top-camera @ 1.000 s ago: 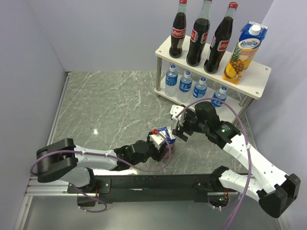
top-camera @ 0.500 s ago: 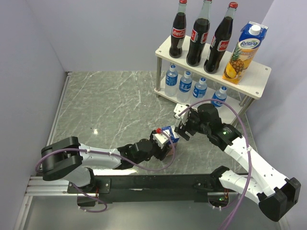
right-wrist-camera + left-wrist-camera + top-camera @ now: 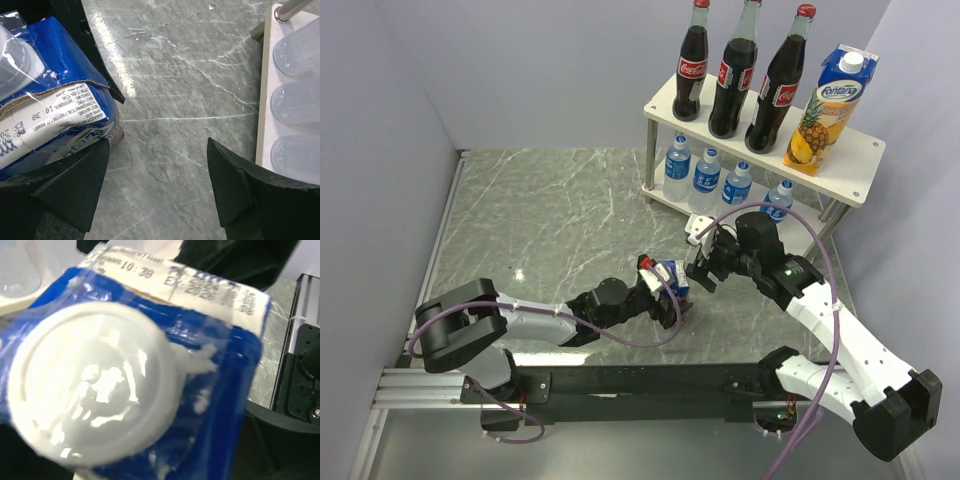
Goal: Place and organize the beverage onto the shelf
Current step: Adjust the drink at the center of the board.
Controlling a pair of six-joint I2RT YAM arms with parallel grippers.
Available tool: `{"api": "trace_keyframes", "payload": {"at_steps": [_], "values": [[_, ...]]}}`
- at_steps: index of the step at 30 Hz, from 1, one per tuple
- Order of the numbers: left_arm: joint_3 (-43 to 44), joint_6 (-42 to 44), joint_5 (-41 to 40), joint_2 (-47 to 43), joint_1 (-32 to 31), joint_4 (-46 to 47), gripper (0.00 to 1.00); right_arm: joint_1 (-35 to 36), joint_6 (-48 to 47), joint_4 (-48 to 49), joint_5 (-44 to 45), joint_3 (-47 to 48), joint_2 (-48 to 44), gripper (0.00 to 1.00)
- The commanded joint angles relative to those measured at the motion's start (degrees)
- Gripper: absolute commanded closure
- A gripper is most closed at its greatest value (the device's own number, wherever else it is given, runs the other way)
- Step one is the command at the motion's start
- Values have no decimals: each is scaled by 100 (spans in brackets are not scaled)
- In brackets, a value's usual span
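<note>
The shelf (image 3: 861,166) stands at the far right of the marble surface (image 3: 550,210). Its top board carries three cola bottles (image 3: 732,75) in a row, with one juice carton (image 3: 825,110) upright to their right. Its lower board holds four water bottles (image 3: 708,180) side by side. A second juice carton (image 3: 669,273) is off the shelf, on the near side of it and over the surface, between the two arms; it appears tilted. The left claw (image 3: 665,292) is at this carton, whose white cap (image 3: 90,385) fills the left wrist view; its fingers show only at the lower edges there, so whether it grips cannot be told. The right claw (image 3: 157,150) stands apart with bare surface between its fingers, the carton against the left finger and nothing clamped.
</note>
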Motion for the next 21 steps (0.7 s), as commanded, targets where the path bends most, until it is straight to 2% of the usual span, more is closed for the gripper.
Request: {"api": "trace_keyframes", "payload": {"at_steps": [1, 9, 15, 21], "values": [[-35, 325, 813, 121, 30, 1362, 2, -38, -67, 210, -438, -48, 52, 15], [-571, 422, 1429, 402, 285, 2198, 1, -249, -339, 228, -648, -127, 25, 15], [-703, 458, 1482, 1000, 302, 3084, 1, -285, -331, 210, -745, -101, 69, 15], [-615, 458, 1386, 1527, 302, 3437, 1, -329, -304, 210, -754, -92, 78, 15]]}}
